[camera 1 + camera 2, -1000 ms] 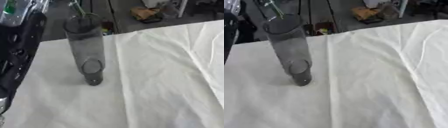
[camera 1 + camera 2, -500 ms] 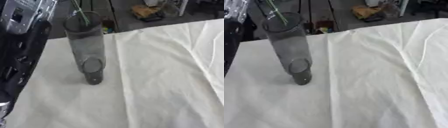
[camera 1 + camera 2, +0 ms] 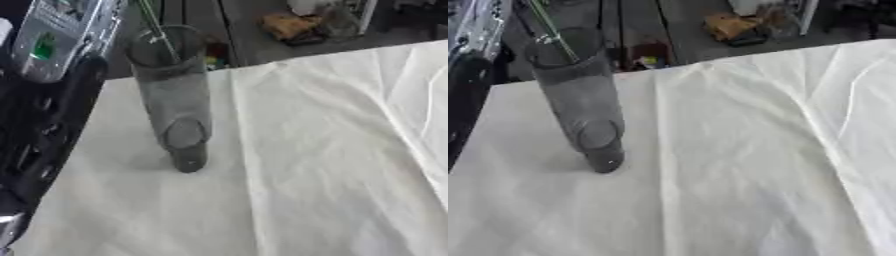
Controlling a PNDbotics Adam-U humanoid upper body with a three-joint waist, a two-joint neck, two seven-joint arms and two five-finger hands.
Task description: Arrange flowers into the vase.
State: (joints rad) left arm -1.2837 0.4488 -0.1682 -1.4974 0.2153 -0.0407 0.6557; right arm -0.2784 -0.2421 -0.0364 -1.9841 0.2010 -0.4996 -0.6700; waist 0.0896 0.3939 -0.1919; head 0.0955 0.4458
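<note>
A tall grey see-through vase (image 3: pixel 179 110) stands upright on the white tablecloth (image 3: pixel 332 160), left of the middle. A thin green flower stem (image 3: pixel 551 27) slants down into the vase's mouth from above; its top and any bloom lie beyond the upper edge. My left arm (image 3: pixel 48 105), black below and silver higher up, rises along the left edge beside the vase. Its hand is out of the picture above. The right arm and hand show in neither view.
The cloth has soft creases and spreads wide to the right of the vase. Past the table's far edge (image 3: pixel 332 52) lies dark floor with an orange-brown heap (image 3: pixel 289 25) and a small red and green thing (image 3: pixel 649 54).
The green stem has sunk further into the vase's mouth. More of my left arm's silver part now shows at the upper left. The vase has not moved.
</note>
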